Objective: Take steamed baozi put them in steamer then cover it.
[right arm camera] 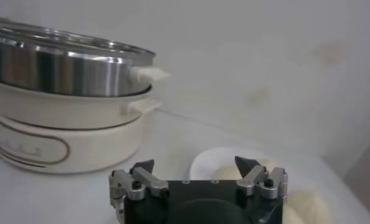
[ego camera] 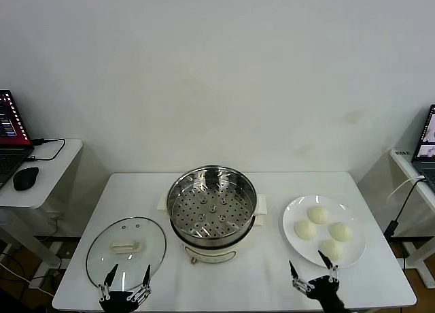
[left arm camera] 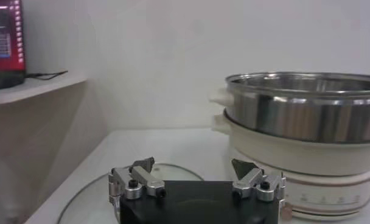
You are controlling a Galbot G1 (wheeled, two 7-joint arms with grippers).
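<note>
Sitting dead centre on the white surface [ego camera: 272,272] is the steamer [ego camera: 212,211], its shiny steel pot open and the perforated tray inside holding nothing at all. Over at 3 o'clock from it, well apart, a flat white plate [ego camera: 293,239] carries all four steamed baozi [ego camera: 323,232], clustered close together, cream-white and smooth. At 8 o'clock from the steamer, just beside its base, the round glass lid [ego camera: 126,252] lies flat on the surface with its white handle up.

Down at the near edge, the left hand [ego camera: 125,282] hovers over the lid's near rim, fingers spread and released, gripping nothing. The right hand [ego camera: 313,273] sits at the plate's near edge, at 6 o'clock from the buns, fingers likewise apart and empty.

From the left wrist view, the steamer's cream base [left arm camera: 307,152] shows faint markings on its front panel, too small to read. Off to the sides, a laptop [ego camera: 10,133] and mouse [ego camera: 26,178] rest on a side table at 9 o'clock; the red screen's text is unreadable.
</note>
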